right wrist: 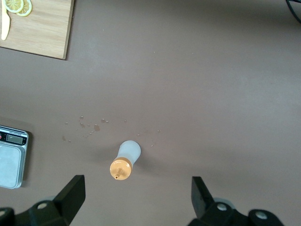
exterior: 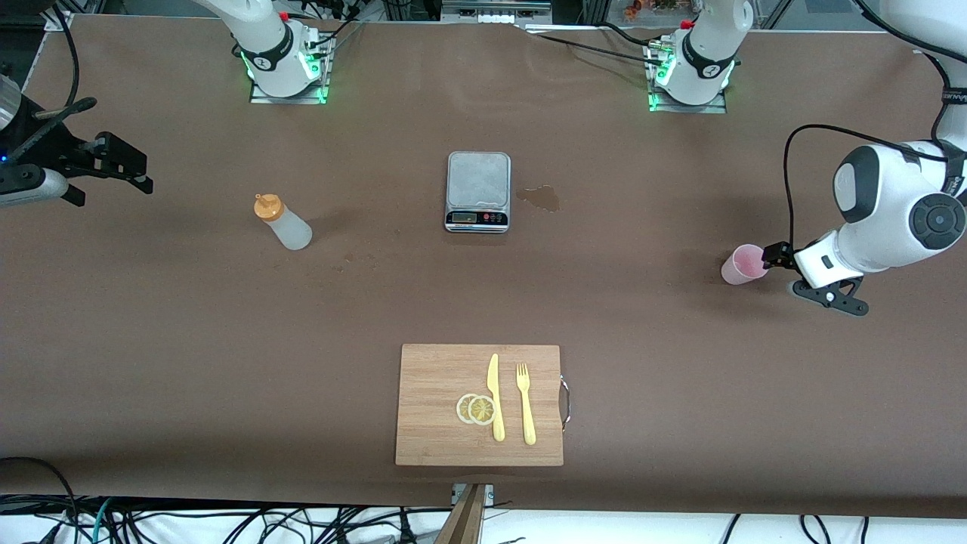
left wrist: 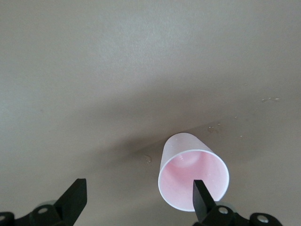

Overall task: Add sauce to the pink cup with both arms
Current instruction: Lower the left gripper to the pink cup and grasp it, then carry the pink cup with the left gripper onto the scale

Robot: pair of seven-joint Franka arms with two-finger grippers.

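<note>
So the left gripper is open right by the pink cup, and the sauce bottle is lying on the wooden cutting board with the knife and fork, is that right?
Not quite. The sauce bottle stands on the bare table toward the right arm's end, not on the cutting board; the front view shows it. The rest holds: the left gripper is open by the pink cup, and knife and fork lie on the board.

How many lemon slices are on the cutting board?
2. Both lemon slices lie overlapping on the cutting board, beside the yellow knife on its side toward the right arm's end of the table. None looks hidden.
</note>
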